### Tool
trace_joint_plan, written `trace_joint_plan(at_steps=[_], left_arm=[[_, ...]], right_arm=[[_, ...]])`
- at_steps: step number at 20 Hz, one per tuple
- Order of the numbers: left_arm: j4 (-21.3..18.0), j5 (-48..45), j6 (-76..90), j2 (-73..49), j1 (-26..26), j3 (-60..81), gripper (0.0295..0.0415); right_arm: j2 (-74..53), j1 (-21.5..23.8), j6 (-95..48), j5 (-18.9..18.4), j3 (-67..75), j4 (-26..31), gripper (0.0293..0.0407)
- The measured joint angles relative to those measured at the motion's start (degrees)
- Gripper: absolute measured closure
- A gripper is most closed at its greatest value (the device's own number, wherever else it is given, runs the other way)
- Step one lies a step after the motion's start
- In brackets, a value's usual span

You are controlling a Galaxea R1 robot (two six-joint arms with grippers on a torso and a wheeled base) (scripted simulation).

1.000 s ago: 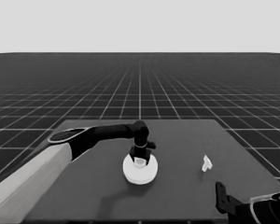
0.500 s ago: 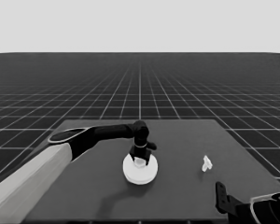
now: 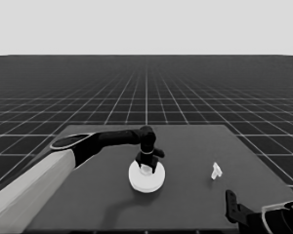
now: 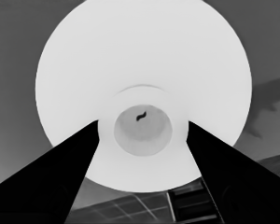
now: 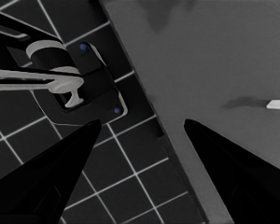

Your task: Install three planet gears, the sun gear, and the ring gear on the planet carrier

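On the dark table (image 3: 185,204) lie the larger round part (image 3: 146,179) and, well apart, a thin white piece (image 3: 215,171).

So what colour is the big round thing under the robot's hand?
White, clearest in the left wrist view: the larger round part.

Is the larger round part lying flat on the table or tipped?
Flat, as far as shown: the larger round part lies level mid-table under the left gripper, whose fingers flank its raised centre hub.

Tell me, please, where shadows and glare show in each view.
Head view: the left arm throws a faint shadow on the table. Left wrist view: the larger round part glares white under the left tool. Right wrist view, from the parked right tool: a soft shadow beside the thin white piece.
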Motion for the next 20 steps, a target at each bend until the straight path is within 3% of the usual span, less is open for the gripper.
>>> trace_joint_plan(at_steps=[8,9,10,18,20], left_arm=[[0.0,0.0,4.0,-0.01,0.06,-0.01,0.0362],[0.0,0.0,4.3,-0.01,0.04,0.0,0.0337],[0.0,-0.01,4.48,-0.01,0.03,0.0,0.0329],[0.0,-0.01,4.72,0.0,0.01,0.0,0.0326],[-3.37,0.99,-16.23,-0.68,-3.99,2.43,0.0325]], right_arm=[[0.0,0.0,0.0,0.0,0.0,0.0,0.0315],[0.0,0.0,0.0,0.0,0.0,0.0,0.0315],[0.0,0.0,0.0,0.0,0.0,0.0,0.0315],[0.0,0.0,0.0,0.0,0.0,0.0,0.0315],[0.0,0.0,0.0,0.0,0.0,0.0,0.0315]])
